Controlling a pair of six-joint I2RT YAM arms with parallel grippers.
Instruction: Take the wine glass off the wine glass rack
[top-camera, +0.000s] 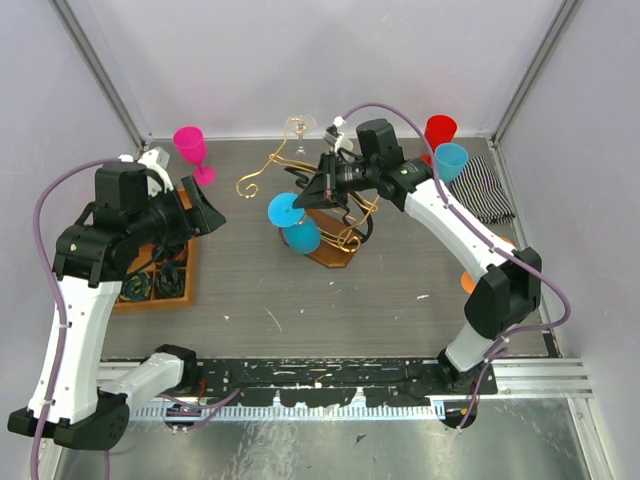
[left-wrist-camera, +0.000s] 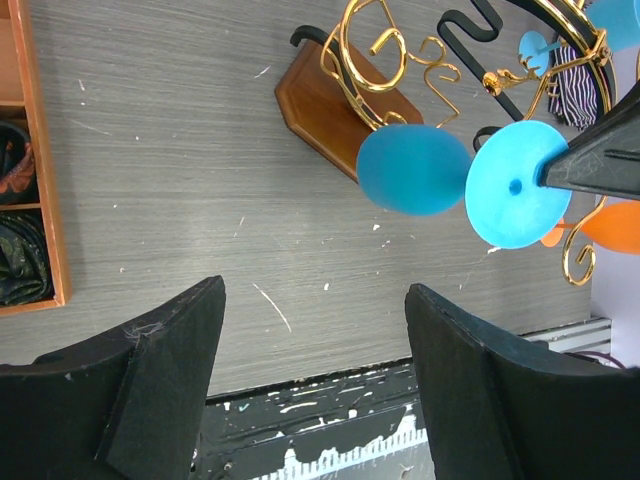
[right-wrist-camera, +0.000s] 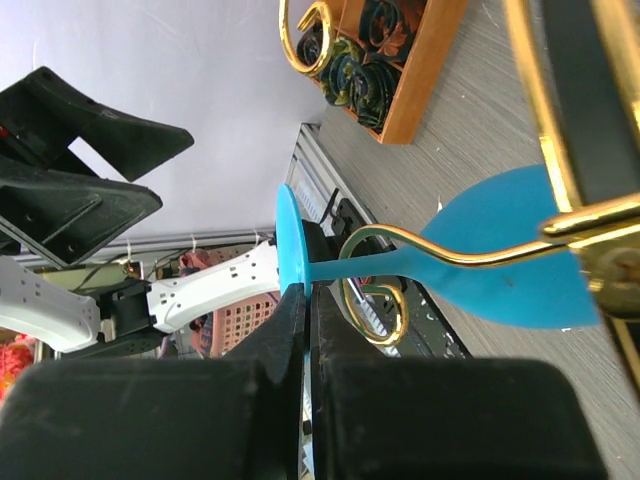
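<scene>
The wine glass rack (top-camera: 335, 215) of gold wire arms and black curves stands on a brown wooden base mid-table. A blue wine glass (top-camera: 293, 222) hangs upside down from a gold arm, also in the left wrist view (left-wrist-camera: 415, 168) and the right wrist view (right-wrist-camera: 500, 250). My right gripper (top-camera: 318, 188) is shut on the rim of its round blue foot (right-wrist-camera: 290, 250); the stem still lies in the gold wire slot. My left gripper (top-camera: 205, 215) hangs open and empty over the orange tray, left of the rack; its fingers (left-wrist-camera: 170, 350) frame bare table.
An orange compartment tray (top-camera: 160, 270) with dark items lies at left. A pink glass (top-camera: 192, 148) stands at the back left, a clear glass (top-camera: 299, 128) behind the rack, red (top-camera: 440, 130) and blue (top-camera: 451, 160) cups and a striped cloth (top-camera: 483, 190) at back right.
</scene>
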